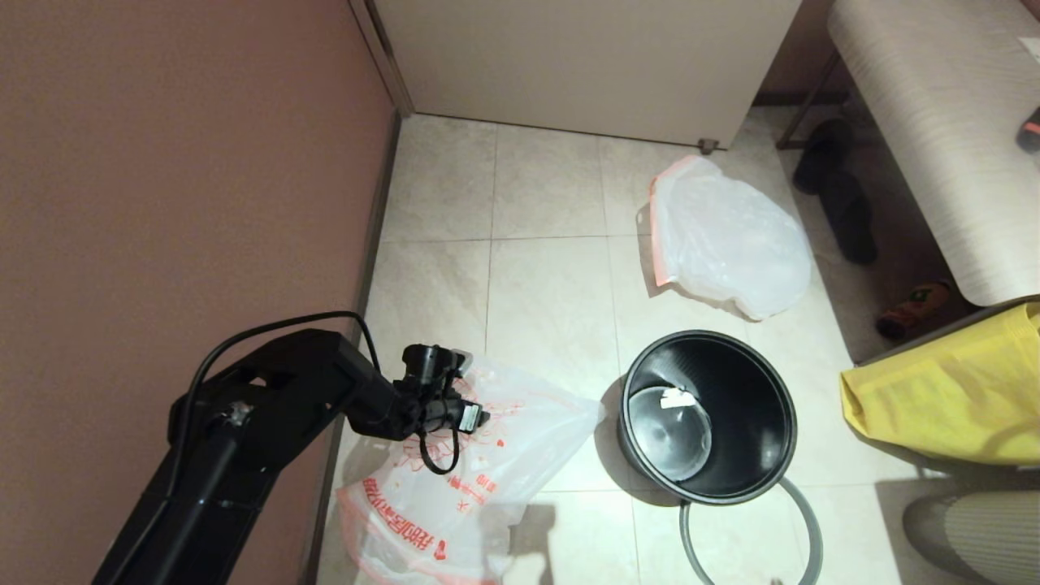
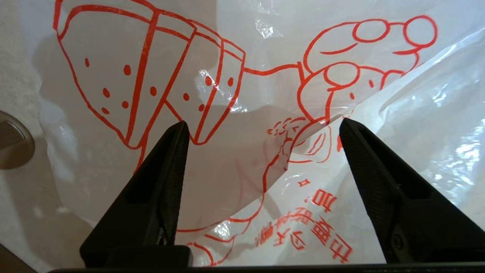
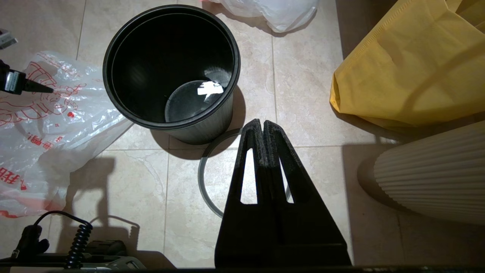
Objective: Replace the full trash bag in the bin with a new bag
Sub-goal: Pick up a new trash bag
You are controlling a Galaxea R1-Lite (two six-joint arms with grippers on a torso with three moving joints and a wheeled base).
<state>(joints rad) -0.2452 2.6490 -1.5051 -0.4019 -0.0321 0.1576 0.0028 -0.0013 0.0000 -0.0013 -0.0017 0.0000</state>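
The floor of pale beige tiles (image 1: 552,276) meets a brown wall (image 1: 162,162) on the left and carries two bags. One translucent white new bag with red drawings (image 1: 504,455) lies crumpled near that wall; one plain bulging full trash bag (image 1: 723,240) lies far behind. One empty round black plastic bin (image 1: 707,414) stands between them, touching one thin grey hoop (image 1: 800,508). The left gripper (image 2: 261,127) is spread wide above the new bag. The right gripper (image 3: 262,125) is closed with nothing in it, over the hoop.

The left arm is reaching in from the lower left of the head view, its wrist angling downward. The left gripper (image 2: 261,127) is hanging with its 2 fingers (image 2: 159,182) spread wide apart. The right gripper (image 3: 262,123) is pointing downward, its fingers pressing together.
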